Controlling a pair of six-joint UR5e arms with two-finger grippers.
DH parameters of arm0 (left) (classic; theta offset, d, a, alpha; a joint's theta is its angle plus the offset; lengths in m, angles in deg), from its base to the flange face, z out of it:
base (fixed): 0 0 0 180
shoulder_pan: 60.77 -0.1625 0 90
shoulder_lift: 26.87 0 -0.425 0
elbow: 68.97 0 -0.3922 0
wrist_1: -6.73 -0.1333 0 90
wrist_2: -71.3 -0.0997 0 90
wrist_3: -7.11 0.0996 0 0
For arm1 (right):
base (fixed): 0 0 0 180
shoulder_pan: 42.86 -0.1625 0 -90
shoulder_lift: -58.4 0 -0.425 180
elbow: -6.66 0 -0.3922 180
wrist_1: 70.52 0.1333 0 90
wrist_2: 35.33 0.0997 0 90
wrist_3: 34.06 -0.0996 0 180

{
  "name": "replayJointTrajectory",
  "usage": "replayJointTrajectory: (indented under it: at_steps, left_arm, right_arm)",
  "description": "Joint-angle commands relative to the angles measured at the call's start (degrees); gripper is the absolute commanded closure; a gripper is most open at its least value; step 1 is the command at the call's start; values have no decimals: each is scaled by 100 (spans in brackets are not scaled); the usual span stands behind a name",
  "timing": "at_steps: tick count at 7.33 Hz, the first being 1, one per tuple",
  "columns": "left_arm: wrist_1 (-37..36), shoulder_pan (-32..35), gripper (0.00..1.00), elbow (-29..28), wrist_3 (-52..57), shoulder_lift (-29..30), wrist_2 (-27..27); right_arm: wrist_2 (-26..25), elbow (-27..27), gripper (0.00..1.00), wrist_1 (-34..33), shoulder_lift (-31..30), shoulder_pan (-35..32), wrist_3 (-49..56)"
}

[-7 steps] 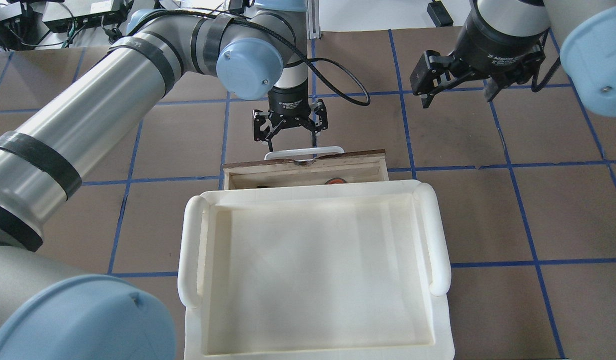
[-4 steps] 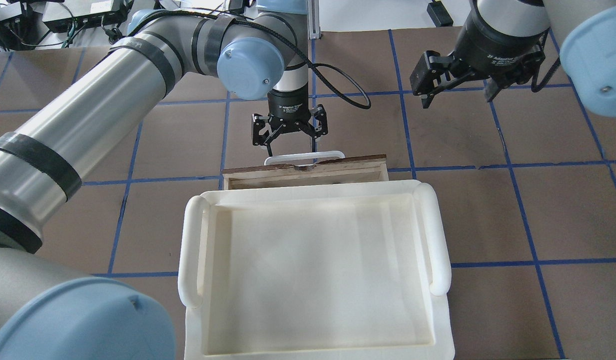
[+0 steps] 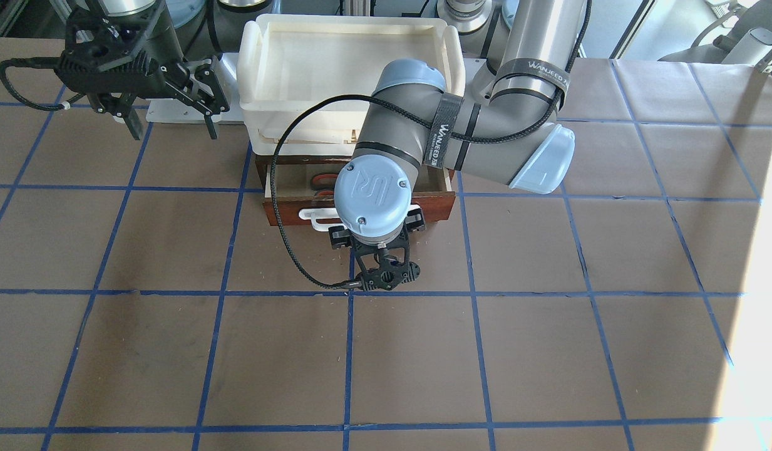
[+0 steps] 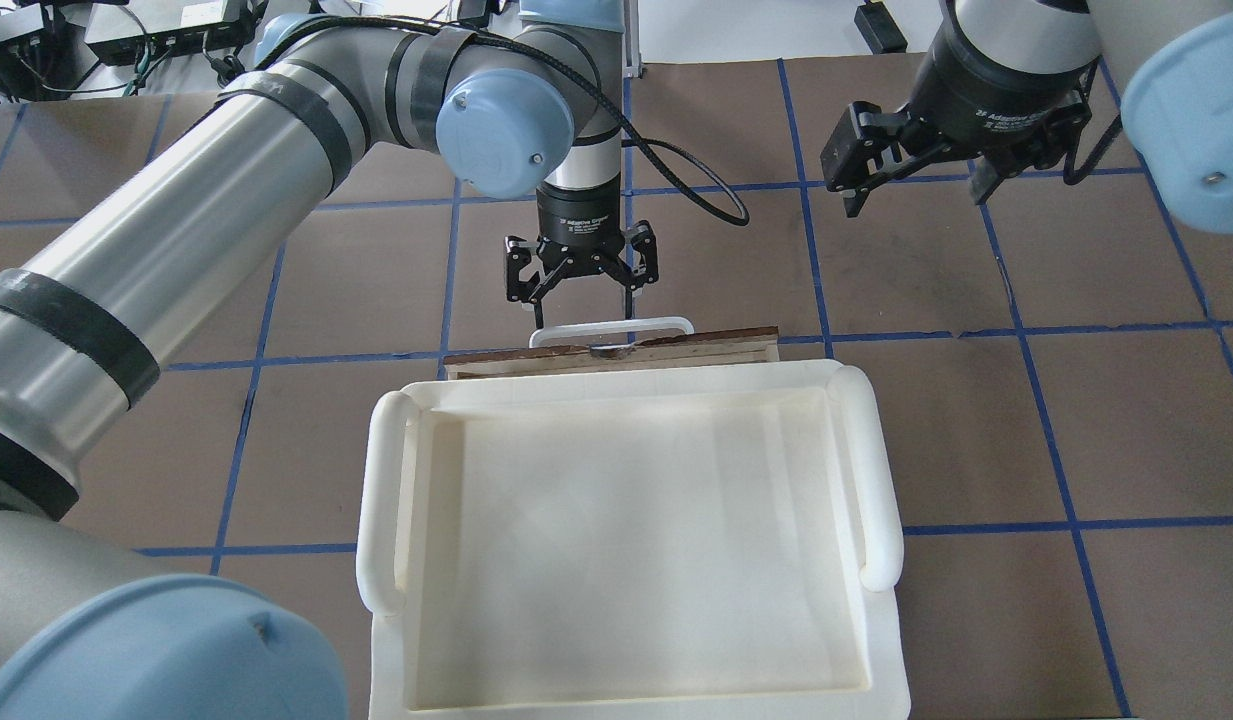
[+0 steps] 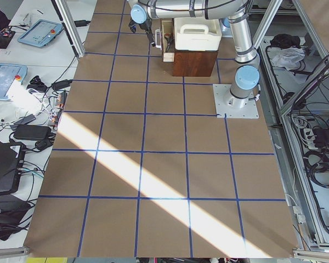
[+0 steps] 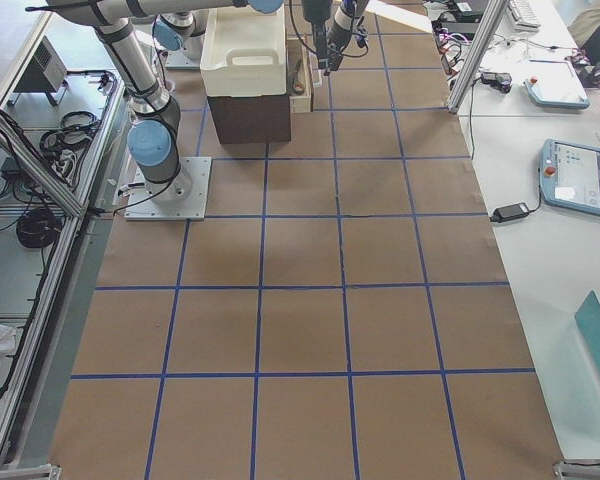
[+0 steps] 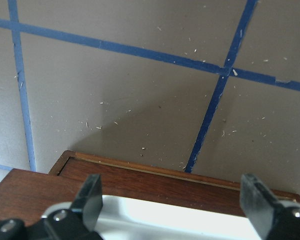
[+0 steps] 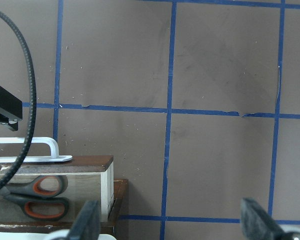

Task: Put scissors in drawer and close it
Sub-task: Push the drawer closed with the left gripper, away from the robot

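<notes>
The drawer [image 4: 716, 338] sticks out only a little from under the cream tray, its dark wood front and white handle [image 4: 611, 328] facing away from me. My left gripper [image 4: 583, 300] is open, pointing down, with its fingertips [image 7: 90, 197] against the handle [image 7: 165, 215] on its outer side. The scissors [image 3: 322, 181] lie inside the drawer [image 3: 436, 205]; their black and orange loops [image 8: 37, 195] also show in the right wrist view. In the overhead view they are hidden. My right gripper [image 4: 911, 165] hangs open and empty above the table, off to the right of the drawer.
A cream-white plastic tray [image 4: 376, 500] sits on top of the dark wood cabinet [image 5: 194, 63] that houses the drawer. Brown table covering with blue tape lines [image 4: 1016, 330] spreads all around. A black cable [image 3: 279, 207] loops from the left wrist past the drawer front.
The left gripper has pushed toward me against the handle, and the drawer has slid further under the tray. The scissors no longer show from overhead. The right arm stayed put.
</notes>
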Motion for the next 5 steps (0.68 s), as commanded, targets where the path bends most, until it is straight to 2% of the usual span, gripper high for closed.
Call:
replayJointTrajectory:
  at_steps: [1, 5]
  left_arm:
    - [147, 68, 0, 1, 0, 4, -1]
    - [604, 200, 0, 36, 0, 4, -106]
  right_arm:
    - [0, 0, 0, 7, 0, 0, 6]
    - [0, -9, 0, 42, 0, 0, -3]
